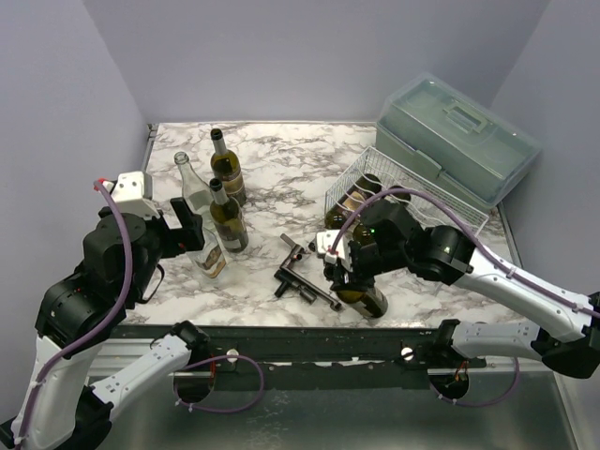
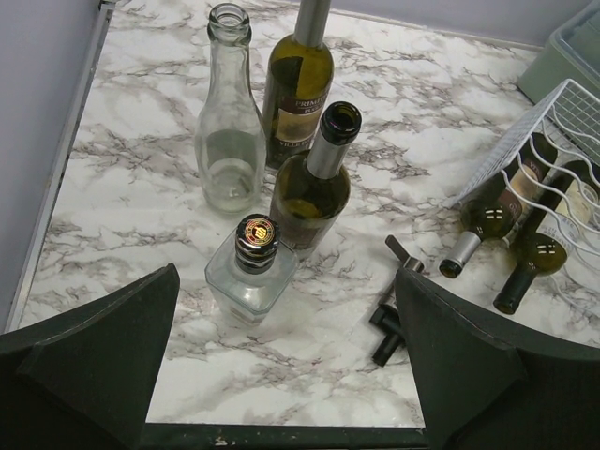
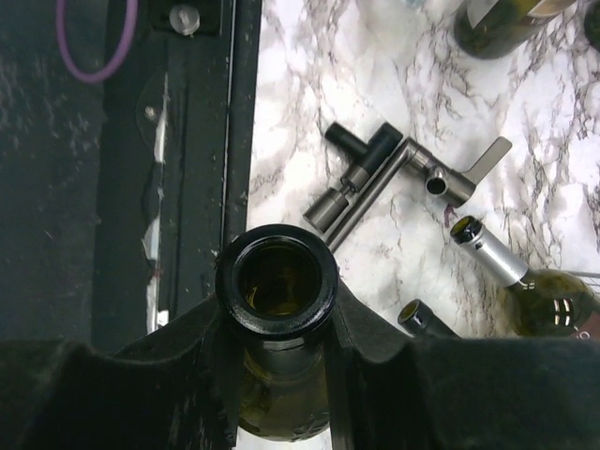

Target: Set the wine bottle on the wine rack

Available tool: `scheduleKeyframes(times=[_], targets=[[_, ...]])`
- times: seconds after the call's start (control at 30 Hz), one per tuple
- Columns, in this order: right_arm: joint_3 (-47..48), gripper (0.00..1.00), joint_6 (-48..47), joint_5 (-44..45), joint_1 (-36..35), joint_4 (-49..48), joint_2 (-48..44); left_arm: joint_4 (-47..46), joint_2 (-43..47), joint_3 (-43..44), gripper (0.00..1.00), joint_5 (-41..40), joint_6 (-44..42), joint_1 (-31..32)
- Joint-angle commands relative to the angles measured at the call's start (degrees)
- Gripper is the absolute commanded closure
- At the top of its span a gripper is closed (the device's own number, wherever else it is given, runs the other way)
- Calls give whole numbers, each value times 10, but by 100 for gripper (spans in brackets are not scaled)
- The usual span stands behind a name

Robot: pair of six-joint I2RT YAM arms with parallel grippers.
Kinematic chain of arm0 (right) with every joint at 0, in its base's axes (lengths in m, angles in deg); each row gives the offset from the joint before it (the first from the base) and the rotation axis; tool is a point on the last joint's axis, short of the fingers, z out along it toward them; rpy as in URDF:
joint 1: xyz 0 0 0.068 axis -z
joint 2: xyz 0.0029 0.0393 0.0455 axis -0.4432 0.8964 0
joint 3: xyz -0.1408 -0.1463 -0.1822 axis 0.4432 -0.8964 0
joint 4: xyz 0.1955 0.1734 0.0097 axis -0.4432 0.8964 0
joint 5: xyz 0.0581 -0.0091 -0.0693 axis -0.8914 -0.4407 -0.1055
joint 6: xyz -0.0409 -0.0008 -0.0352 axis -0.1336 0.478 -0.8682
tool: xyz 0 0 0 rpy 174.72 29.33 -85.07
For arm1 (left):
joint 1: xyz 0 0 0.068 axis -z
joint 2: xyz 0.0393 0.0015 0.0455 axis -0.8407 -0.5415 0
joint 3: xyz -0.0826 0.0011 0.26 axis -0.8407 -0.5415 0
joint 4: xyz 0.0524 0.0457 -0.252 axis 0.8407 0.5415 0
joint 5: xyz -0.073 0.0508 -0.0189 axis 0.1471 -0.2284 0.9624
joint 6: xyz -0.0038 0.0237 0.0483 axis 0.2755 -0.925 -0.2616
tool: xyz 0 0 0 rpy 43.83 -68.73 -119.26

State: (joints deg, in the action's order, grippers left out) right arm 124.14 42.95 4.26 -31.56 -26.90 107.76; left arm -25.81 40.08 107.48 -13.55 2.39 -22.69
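Your right hand grips a bottle, lower centre; the rack, upper right, seemingly holds two. Carrying over remains.

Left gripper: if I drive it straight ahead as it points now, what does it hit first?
Probably the small capped bottle, just ahead between the left gripper's open fingers; the dark open bottle stands right behind. Depth is unclear.

A robotics lab's test cell: plain grey-violet walls box in a marble-patterned table. The left arm and right arm, trailing purple cables, are bolted along its metal front rail.
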Motion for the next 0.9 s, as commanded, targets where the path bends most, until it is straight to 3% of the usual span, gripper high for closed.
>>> scheduleKeyframes(times=[0.0, 0.47, 0.87], targets=[[-4, 99, -63, 103, -47, 0, 5, -9, 9, -2, 1, 14, 3, 2], [-4, 100, -145, 350, -172, 16, 91, -5, 33, -14, 1, 1, -5, 2], [-16, 99, -117, 417, -235, 46, 144, 1, 59, -45, 1, -19, -29, 2]])
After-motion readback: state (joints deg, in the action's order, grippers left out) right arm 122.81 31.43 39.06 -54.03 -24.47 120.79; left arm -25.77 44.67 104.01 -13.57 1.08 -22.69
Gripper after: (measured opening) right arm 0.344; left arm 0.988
